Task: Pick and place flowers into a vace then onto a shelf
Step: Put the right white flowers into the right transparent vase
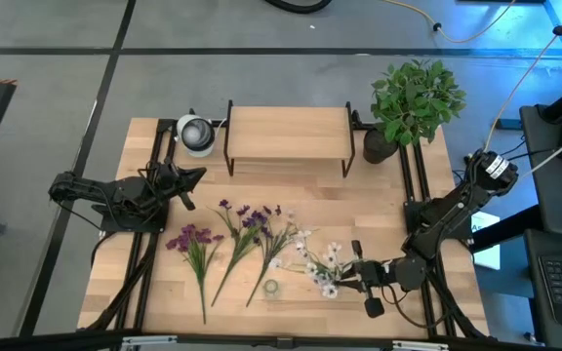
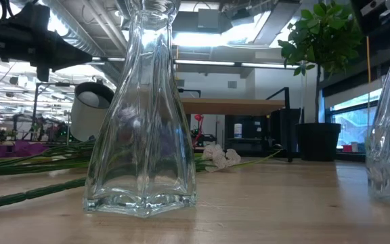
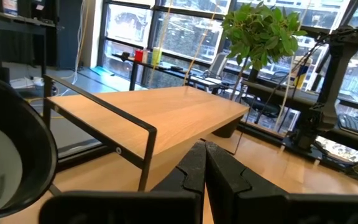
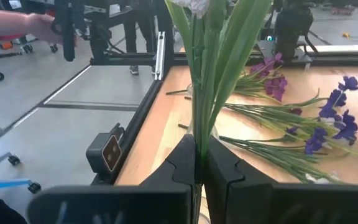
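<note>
I hold the white spray [image 1: 322, 261] in the right gripper [image 1: 359, 276], well above the counter, near its front edge. In the right wrist view its fingers [image 4: 182, 163] are pressed almost together on the green stalks [image 4: 213, 74], so the grasp looks firm to me.

The step in hand, as I judge it, is to let go of this stem in the glass vase [image 1: 271, 288], which stands upright on the counter right under the right gripper. To do it well I would just open the fingers, as the stem is already lifted and at its vase. The stalk already points downward. The neck is small and the glass is light, so a side push could tip it; I would keep the arm still as I release the stalk.

The three purple flowers lie flat on the counter, between the two arms. The shelf [image 1: 289, 133] stands at the far edge and its top board is bare.

The left gripper [image 1: 185, 178] waits near the left end of the shelf. Its fingers [image 3: 194, 171] are closed against each other and hold nothing.
</note>
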